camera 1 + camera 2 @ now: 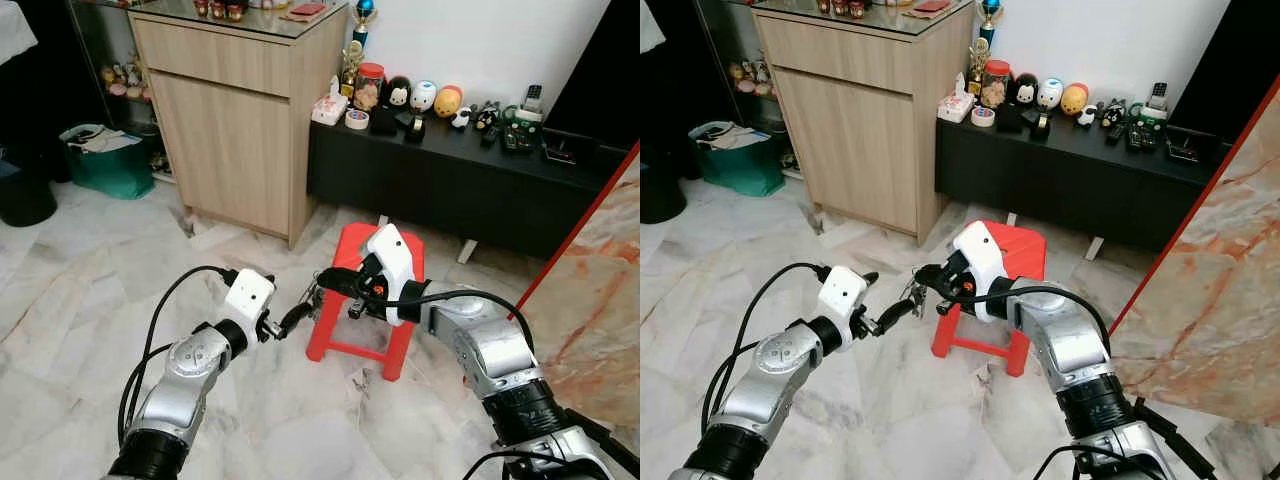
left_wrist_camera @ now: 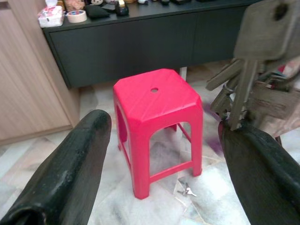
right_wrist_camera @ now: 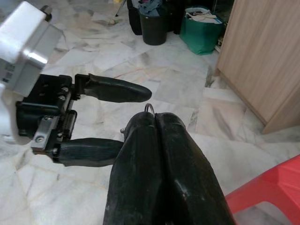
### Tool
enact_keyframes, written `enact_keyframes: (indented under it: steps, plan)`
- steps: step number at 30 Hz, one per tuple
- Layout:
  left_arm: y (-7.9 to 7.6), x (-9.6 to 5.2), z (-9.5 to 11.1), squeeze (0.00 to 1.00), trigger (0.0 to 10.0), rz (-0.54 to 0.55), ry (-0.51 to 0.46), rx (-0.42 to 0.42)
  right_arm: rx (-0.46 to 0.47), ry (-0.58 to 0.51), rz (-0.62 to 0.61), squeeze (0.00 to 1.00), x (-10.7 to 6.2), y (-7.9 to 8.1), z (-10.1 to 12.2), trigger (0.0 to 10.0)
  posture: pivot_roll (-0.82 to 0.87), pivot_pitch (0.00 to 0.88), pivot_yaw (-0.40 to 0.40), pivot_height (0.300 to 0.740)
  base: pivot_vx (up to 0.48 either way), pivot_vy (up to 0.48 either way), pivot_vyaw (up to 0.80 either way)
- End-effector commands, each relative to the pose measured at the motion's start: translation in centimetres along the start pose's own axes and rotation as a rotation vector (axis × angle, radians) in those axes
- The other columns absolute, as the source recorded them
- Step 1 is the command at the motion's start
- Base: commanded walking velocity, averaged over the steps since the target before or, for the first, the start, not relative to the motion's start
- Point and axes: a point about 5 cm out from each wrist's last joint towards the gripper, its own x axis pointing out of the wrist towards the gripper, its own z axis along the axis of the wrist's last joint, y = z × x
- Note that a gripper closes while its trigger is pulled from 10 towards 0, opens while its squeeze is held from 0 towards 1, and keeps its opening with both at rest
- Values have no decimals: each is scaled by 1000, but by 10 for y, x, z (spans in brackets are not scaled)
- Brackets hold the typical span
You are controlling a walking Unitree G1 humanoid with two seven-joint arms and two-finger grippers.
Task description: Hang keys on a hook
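A bunch of metal keys [image 1: 313, 298] hangs from my right gripper [image 1: 325, 281], which is shut on the key ring just left of the red stool. In the right wrist view its two fingers [image 3: 154, 140] press together with the ring's wire [image 3: 148, 108] poking out at their tips. My left gripper [image 1: 297, 314] is open directly below and beside the keys. In the left wrist view its fingers [image 2: 70, 164] stand wide apart, with the keys [image 2: 248, 70] dangling close over one of them.
A red plastic stool [image 1: 370, 290] stands right behind the grippers, with small metal bits [image 1: 358, 378] on the marble floor by its leg. A wooden cabinet [image 1: 230, 120] and a black low console [image 1: 450, 180] stand behind. A marble slab [image 1: 600, 290] leans at the right.
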Motion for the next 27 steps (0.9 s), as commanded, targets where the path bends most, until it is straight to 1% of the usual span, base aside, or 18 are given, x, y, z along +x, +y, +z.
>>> enact_keyframes:
  steps: [1, 8, 16, 23, 25, 27]
  plan:
    - [-1, 2, 1, 0, 10000, 5, -5, 16, -6, -11, 10, 0, -1, 3, 4, 10000, 87, 0, -129, 729, 0, 0, 0]
    - [0, 5, 3, 0, 10000, 17, -21, 21, -3, -7, 18, 0, -1, 5, 4, 10000, 87, 0, -129, 729, 0, 0, 0]
    - [-13, 4, 4, 0, 10000, -96, -40, -30, -1, -1, 25, 0, 0, 5, 2, 10000, 89, 0, -129, 729, 0, 0, 0]
    - [-12, 5, 6, 0, 10000, -94, -53, -32, -3, -2, 42, 0, 2, 7, 3, 10000, 91, 0, -130, 729, 0, 0, 0]
    - [-14, 4, 6, 0, 10000, -122, -54, -37, -12, 6, 39, 0, 1, 5, 2, 10000, 91, 0, -130, 729, 0, 0, 0]
    - [-14, 4, 6, 0, 10000, -127, -48, -30, -12, 8, 36, 0, 1, 5, 1, 10000, 91, 0, -130, 729, 0, 0, 0]
